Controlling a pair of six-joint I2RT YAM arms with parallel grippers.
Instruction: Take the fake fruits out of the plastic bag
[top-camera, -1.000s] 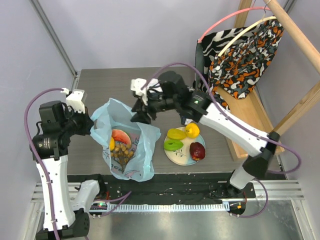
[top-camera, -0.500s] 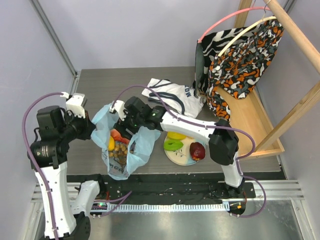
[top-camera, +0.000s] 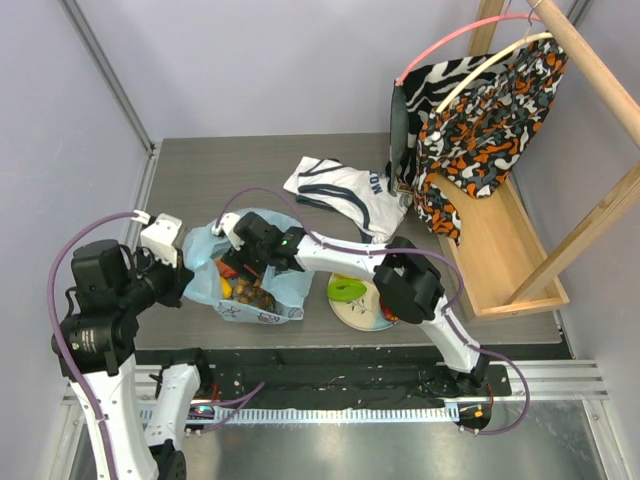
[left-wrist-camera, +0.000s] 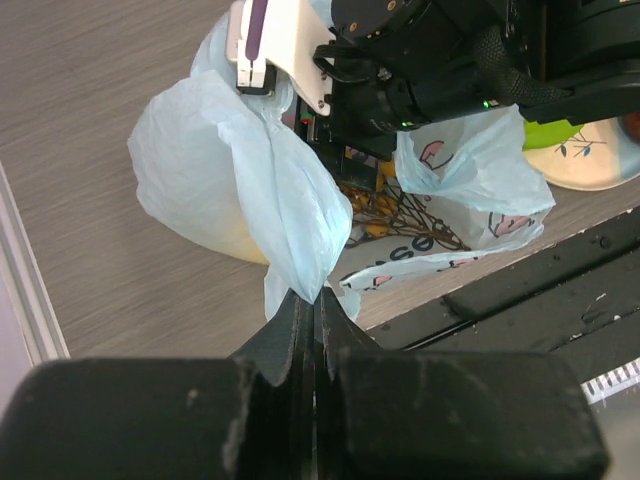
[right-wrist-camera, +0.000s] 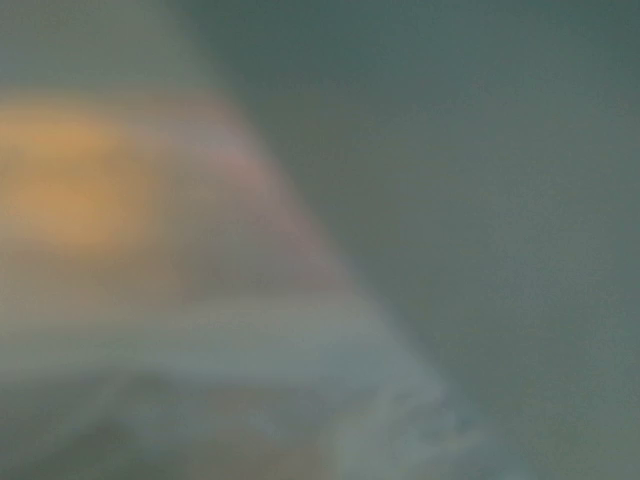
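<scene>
The light-blue plastic bag (top-camera: 268, 305) lies left of centre, mouth open. Inside show a brownish grape bunch (top-camera: 262, 296), a yellow fruit (top-camera: 227, 290) and a red piece (top-camera: 229, 269). My left gripper (top-camera: 186, 283) is shut on the bag's left edge; in the left wrist view the jaws (left-wrist-camera: 315, 297) pinch a fold of the bag (left-wrist-camera: 270, 190). My right gripper (top-camera: 237, 264) reaches into the bag's mouth, its fingers hidden. The right wrist view is only blur with an orange patch (right-wrist-camera: 70, 190). A green fruit (top-camera: 347, 290) lies on the plate (top-camera: 352, 312).
A white shirt with dark lettering (top-camera: 345, 188) lies behind the bag. A wooden rack (top-camera: 500, 240) with patterned clothes (top-camera: 480, 110) stands at the right. My right arm (top-camera: 405, 285) crosses over the plate. A black rail (top-camera: 330, 365) runs along the near edge.
My right arm moved down into the bag's mouth. My left gripper drew the bag's edge a little nearer.
</scene>
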